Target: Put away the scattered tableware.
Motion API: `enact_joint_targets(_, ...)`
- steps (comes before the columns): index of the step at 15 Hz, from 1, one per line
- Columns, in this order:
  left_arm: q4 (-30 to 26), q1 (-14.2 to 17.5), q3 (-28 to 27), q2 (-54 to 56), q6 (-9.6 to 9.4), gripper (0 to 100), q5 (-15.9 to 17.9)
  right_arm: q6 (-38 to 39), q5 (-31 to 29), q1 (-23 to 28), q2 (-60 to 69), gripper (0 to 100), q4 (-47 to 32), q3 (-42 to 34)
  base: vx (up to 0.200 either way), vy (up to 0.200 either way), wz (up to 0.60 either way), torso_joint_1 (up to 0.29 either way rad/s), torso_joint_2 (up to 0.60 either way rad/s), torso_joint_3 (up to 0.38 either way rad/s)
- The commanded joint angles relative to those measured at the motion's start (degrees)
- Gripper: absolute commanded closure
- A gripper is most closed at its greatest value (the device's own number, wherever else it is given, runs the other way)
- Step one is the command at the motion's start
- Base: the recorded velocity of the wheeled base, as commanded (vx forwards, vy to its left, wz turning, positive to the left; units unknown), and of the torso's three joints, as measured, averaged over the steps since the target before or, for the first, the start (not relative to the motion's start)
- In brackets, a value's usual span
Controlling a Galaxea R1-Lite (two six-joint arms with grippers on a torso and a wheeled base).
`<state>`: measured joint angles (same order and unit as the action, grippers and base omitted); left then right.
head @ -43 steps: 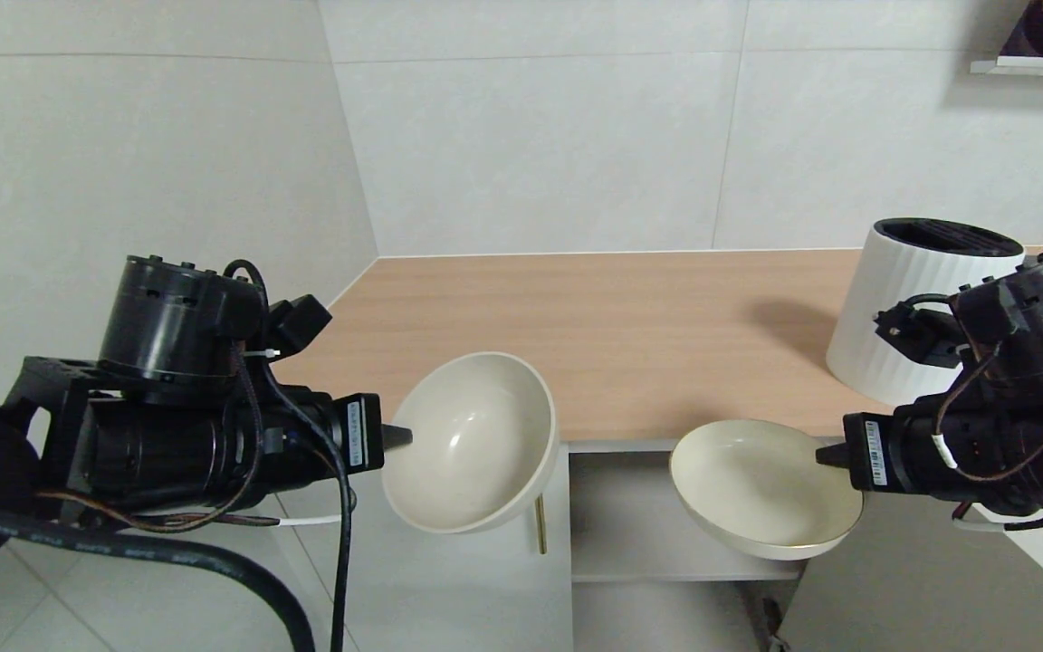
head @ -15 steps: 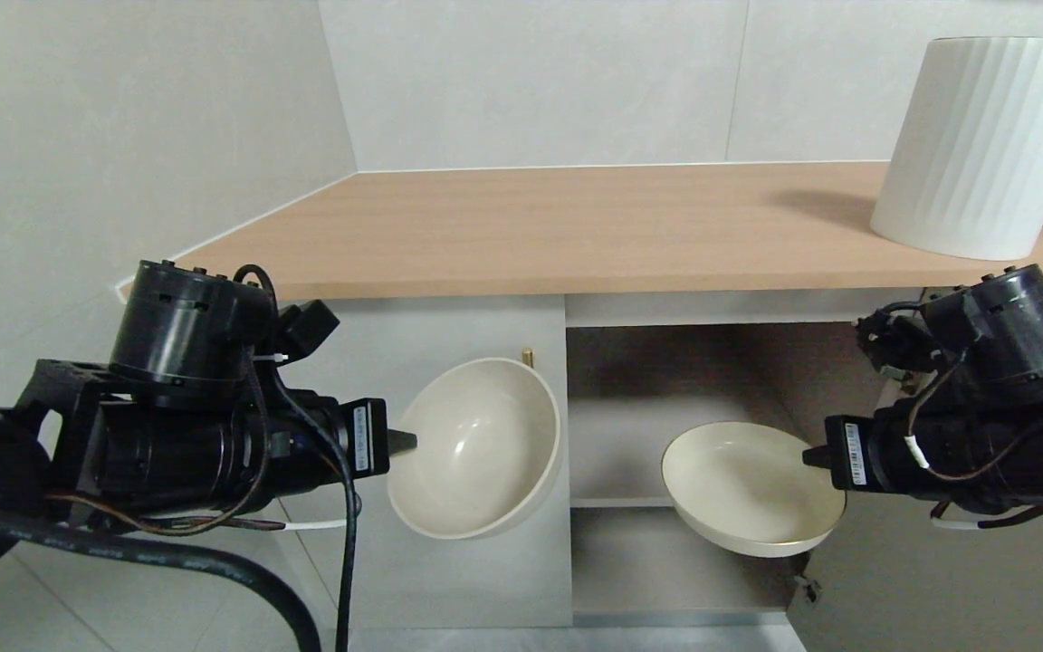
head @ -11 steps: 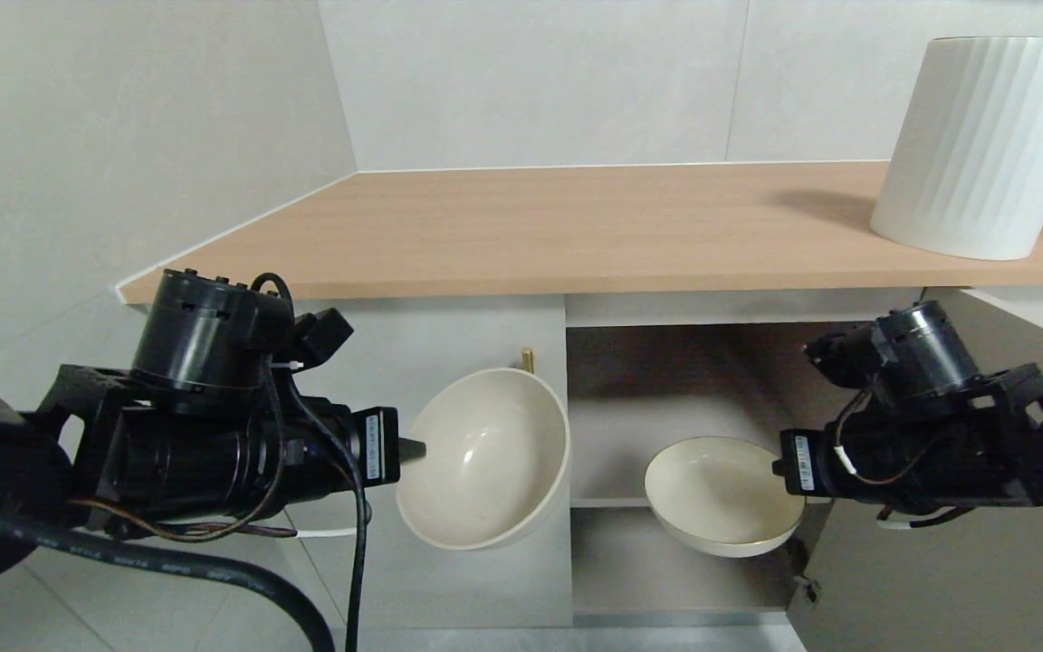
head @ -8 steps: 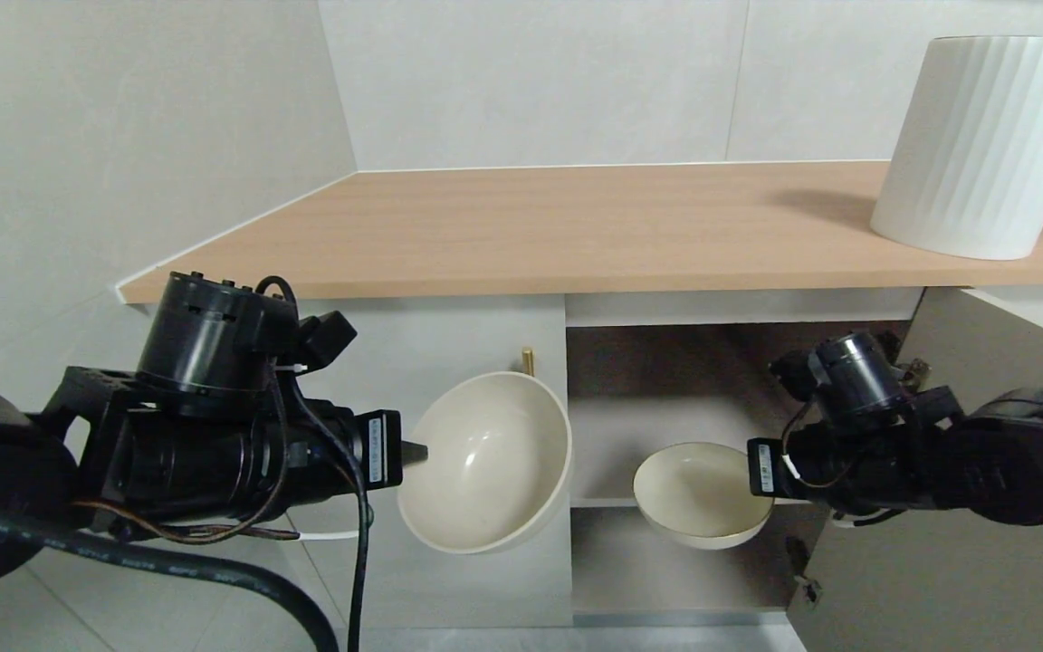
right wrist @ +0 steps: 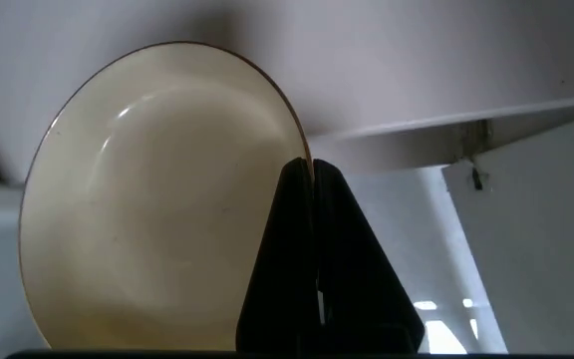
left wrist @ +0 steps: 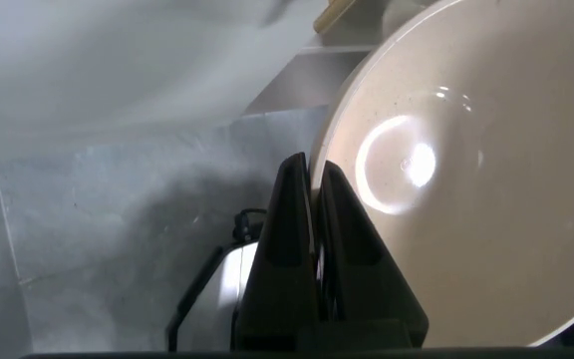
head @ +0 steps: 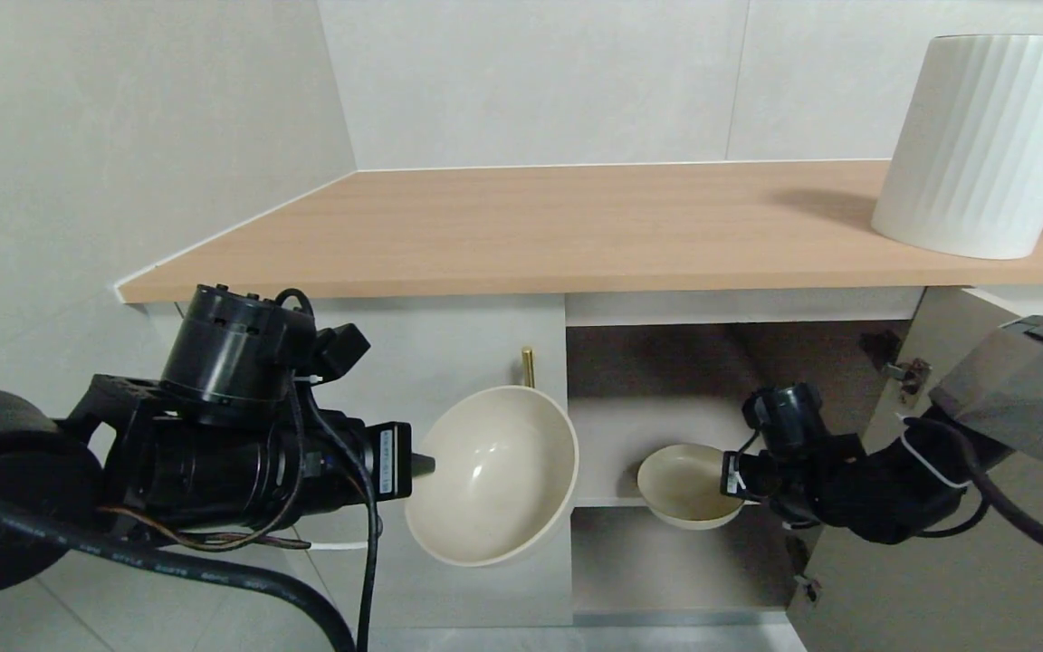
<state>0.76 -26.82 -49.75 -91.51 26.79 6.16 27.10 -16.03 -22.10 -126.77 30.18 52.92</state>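
Right pincer [head: 727, 478] deeper in cabinet [head: 648, 421], bowl [head: 680, 483] rim within it

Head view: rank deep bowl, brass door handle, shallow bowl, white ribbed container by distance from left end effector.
1. deep bowl: held by the left end effector itself.
2. brass door handle: just above it, on the shut door.
3. shallow bowl: right, inside the open cabinet.
4. white ribbed container: far right, on the counter.

The open cupboard bay [head: 657, 380] offers room above and below its grey shelf board [head: 607, 500], though the shallow cream bowl [head: 684, 484] hangs across the shelf's front. The closed grey door with a brass handle [head: 485, 344] walls the left, with the deep cream bowl [head: 494, 475] just before it. The swung-open grey door [head: 893, 589] bounds the right.
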Motion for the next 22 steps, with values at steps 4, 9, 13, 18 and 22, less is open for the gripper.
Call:
enact_joint_targets(4, 0.0, -0.2, 0.1, -0.2, 0.01, 100, 0.0, 0.1, -3.3, 1.7, -9.3, 100, 3.1, 4.6, 0.000, 0.000, 0.00, 0.000, 0.00, 0.000)
enact_joint_targets(9, 0.0, -0.7, 0.4, -0.3, -0.08, 100, -0.2, 0.3, -7.1, 2.6, -11.8, 100, 3.7, 8.0, 0.000, 0.000, 0.00, 0.000, 0.00, 0.000)
enact_joint_targets(13, 0.0, -0.9, 0.5, -0.4, -0.08, 100, -0.2, 2.7, -8.0, 3.1, -12.5, 100, 3.7, 10.7, 0.000, 0.000, 0.00, 0.000, 0.00, 0.000)
enact_joint_targets(18, 0.3, -0.9, 0.7, 0.0, -0.08, 100, -0.3, 2.5, -9.8, 3.6, -14.8, 100, 3.6, 14.8, 0.000, 0.000, 0.00, 0.000, 0.00, 0.000)
enact_joint_targets(22, 0.3, -0.9, 0.7, -0.4, -0.08, 100, -0.2, 2.3, -9.9, 3.6, -15.8, 100, 3.5, 16.1, 0.000, 0.000, 0.00, 0.000, 0.00, 0.000)
